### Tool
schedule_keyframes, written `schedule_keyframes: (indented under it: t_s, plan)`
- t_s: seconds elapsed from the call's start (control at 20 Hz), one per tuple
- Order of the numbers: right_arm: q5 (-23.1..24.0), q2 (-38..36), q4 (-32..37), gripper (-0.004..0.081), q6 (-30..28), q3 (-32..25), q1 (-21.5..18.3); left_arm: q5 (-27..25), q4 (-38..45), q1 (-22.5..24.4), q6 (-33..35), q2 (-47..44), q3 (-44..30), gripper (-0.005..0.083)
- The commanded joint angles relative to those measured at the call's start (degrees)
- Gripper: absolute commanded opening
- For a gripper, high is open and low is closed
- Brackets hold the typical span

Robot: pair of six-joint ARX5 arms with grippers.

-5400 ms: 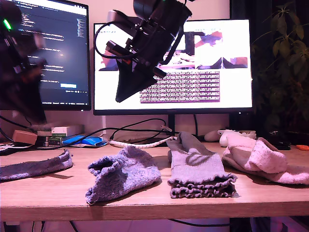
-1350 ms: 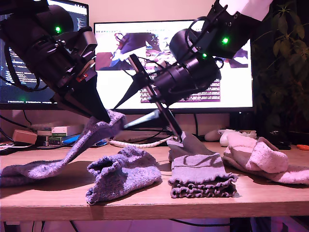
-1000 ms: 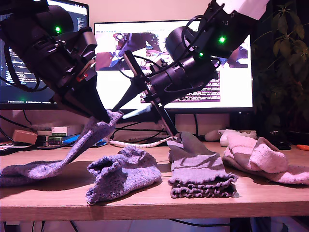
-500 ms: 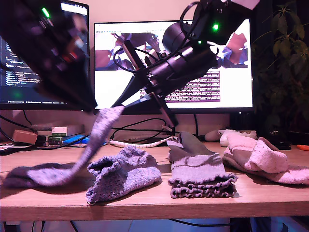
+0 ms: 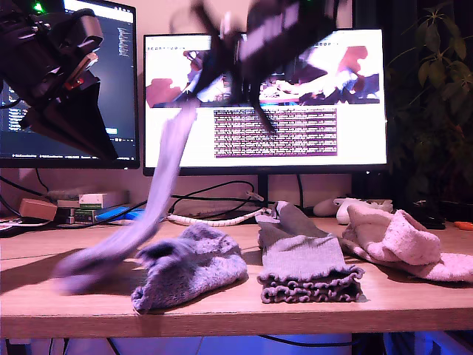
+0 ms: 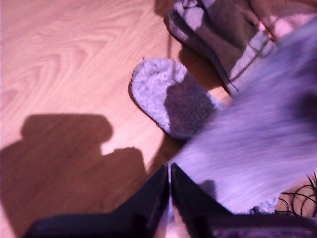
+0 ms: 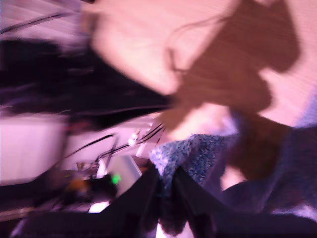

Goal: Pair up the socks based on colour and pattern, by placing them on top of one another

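The second gripper (image 7: 166, 174), blurred high before the monitor (image 5: 355, 89), is closed on the end of one speckled blue-purple sock (image 5: 165, 174) that hangs down to the table (image 5: 222, 314) beside its fellow sock (image 5: 198, 268), while the first gripper (image 6: 170, 169) at the exterior view's left has its jaws together, apparently empty.

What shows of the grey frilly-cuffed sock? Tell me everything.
The grey sock looks like a smooth, fine knit with a ruffled cuff facing the camera near the wooden desk's front edge. It lies limp and flat, its far end rumpled upward. It sits between a speckled blue-purple sock and a pink sock. Nothing grips it.
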Motion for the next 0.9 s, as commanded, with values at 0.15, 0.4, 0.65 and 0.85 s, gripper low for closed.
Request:
schedule_keyframes:
  t_s: [0.15, 0.4, 0.65, 0.85]
  plan:
    - [-0.94, -1.09, -11.80, -0.0011, -6.34, 6.23, 0.76, 0.55, 1.11, -0.07, 0.48, 0.48, -0.48, -0.0023]
    - [-4.00, -1.09, -19.34, -0.0011, -12.76, 7.15, 1.90, 1.51, 1.95, -0.07, 0.37, 0.48, -0.48, -0.0023]
    - [-5.14, -1.09, -25.83, -0.0011, -20.41, 7.17, 2.36, 2.43, 1.99, -0.09, 0.28, 0.48, -0.48, -0.0023]
    - [-7.32, -1.09, -26.53, -0.0011, -21.38, 7.93, 2.05, 2.43, 2.03, -0.09, 0.28, 0.48, -0.48, -0.0023]
